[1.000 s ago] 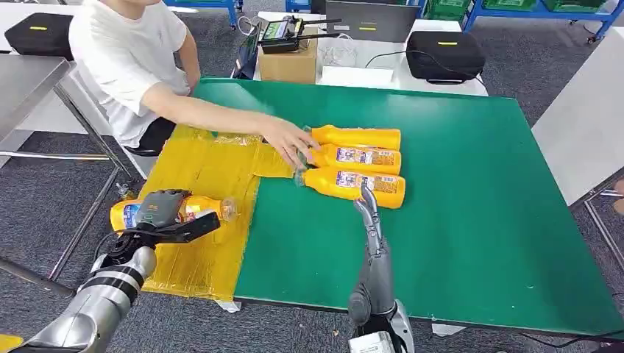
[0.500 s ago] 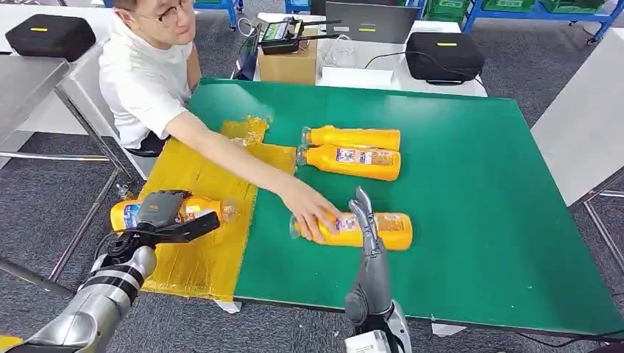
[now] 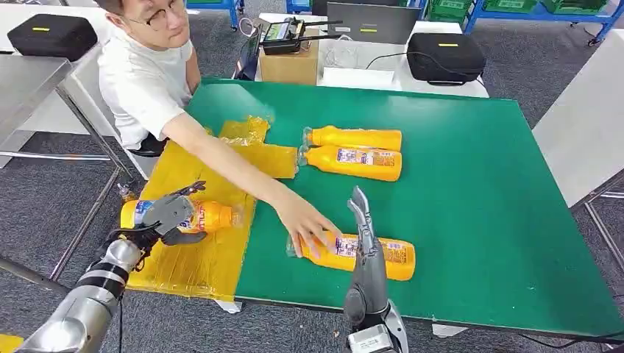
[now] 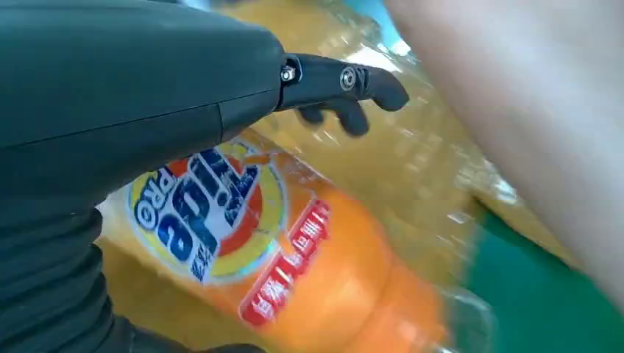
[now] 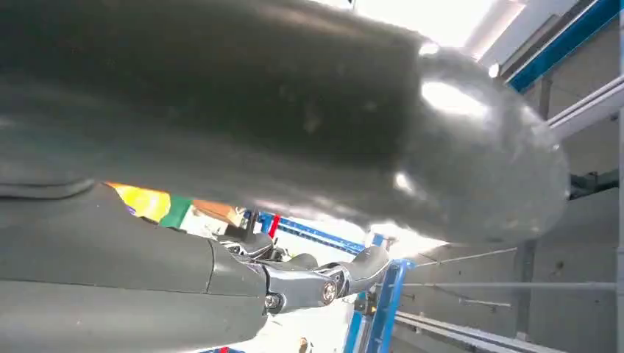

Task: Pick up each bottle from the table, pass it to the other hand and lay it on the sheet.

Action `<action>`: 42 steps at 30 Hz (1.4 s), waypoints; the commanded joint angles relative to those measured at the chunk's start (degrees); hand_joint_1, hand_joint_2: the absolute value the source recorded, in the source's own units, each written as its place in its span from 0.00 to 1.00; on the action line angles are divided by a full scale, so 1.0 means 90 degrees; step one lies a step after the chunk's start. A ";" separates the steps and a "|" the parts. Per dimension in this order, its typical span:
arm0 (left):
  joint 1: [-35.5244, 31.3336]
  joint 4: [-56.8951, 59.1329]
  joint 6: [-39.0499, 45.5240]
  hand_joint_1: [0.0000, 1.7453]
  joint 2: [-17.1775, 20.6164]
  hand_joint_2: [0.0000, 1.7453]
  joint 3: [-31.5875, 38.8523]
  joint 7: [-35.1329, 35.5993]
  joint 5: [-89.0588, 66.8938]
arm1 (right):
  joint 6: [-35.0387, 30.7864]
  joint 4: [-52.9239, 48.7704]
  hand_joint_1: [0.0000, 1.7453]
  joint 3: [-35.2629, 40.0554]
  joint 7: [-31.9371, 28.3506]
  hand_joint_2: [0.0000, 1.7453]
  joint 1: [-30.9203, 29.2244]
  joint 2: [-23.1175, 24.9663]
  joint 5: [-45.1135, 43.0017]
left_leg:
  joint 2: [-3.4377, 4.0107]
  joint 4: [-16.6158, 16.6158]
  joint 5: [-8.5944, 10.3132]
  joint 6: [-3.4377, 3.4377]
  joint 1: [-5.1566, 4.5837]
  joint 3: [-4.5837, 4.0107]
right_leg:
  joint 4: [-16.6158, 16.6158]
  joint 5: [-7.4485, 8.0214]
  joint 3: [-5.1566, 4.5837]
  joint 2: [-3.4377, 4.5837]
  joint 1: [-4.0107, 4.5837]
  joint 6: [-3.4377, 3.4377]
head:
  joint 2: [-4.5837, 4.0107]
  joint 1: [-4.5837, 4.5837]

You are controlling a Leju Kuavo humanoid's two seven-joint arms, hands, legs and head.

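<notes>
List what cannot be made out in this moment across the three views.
- Head view: whether the left hand grips the bottle on the yellow sheet or just rests on it; its fingers cover the label.
- Head view: the near bottle is partly covered by the person's hand and the right hand.
- Right wrist view: the right hand's own cover blocks the table.
- Left wrist view: motion blur smears the bottle's neck.

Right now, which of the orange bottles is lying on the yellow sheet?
The bottle under the left hand; the other three lie on the green table.
</notes>
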 commanded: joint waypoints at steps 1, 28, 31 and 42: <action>0.1449 -0.2468 -0.1004 0.00 -0.0370 1.00 -0.0232 -0.0043 0.1776 | 0.0004 0.0567 0.00 0.0120 -0.0005 0.00 -0.0307 -0.0171 0.0054 | 0.0010 -0.0010 0.0000 0.0015 -0.0006 0.0003 | -0.0012 0.0004 -0.0004 0.0011 -0.0002 -0.0013 | 0.0000 0.0000; 0.2519 -0.7571 0.1690 0.00 -0.2373 1.00 -0.0183 -0.0502 0.6394 | -0.0981 0.4340 0.00 -0.1419 0.2235 1.00 -0.1694 -0.0412 0.4514 | 0.0030 -0.0014 0.0007 0.0020 0.0002 -0.0053 | -0.0034 0.0021 -0.0074 0.0032 0.0012 -0.0024 | 0.0000 0.0000; 0.2769 -0.7793 0.1998 0.00 -0.2304 1.00 -0.0361 -0.0885 0.6030 | -0.0946 0.4691 0.00 -0.1567 0.2274 1.00 -0.1935 -0.0449 0.4662 | 0.0025 -0.0010 0.0006 0.0020 -0.0001 -0.0055 | -0.0027 0.0017 -0.0078 0.0025 0.0008 -0.0022 | 0.0000 0.0000; 0.2884 -0.8088 0.2611 0.00 -0.2149 1.00 -0.0657 -0.1154 0.5461 | -0.0039 0.4689 0.00 -0.1591 0.2378 1.00 -0.1986 -0.0353 0.4487 | 0.0009 -0.0001 0.0003 0.0018 -0.0001 -0.0065 | -0.0015 0.0007 -0.0083 0.0009 0.0008 -0.0020 | 0.0000 0.0002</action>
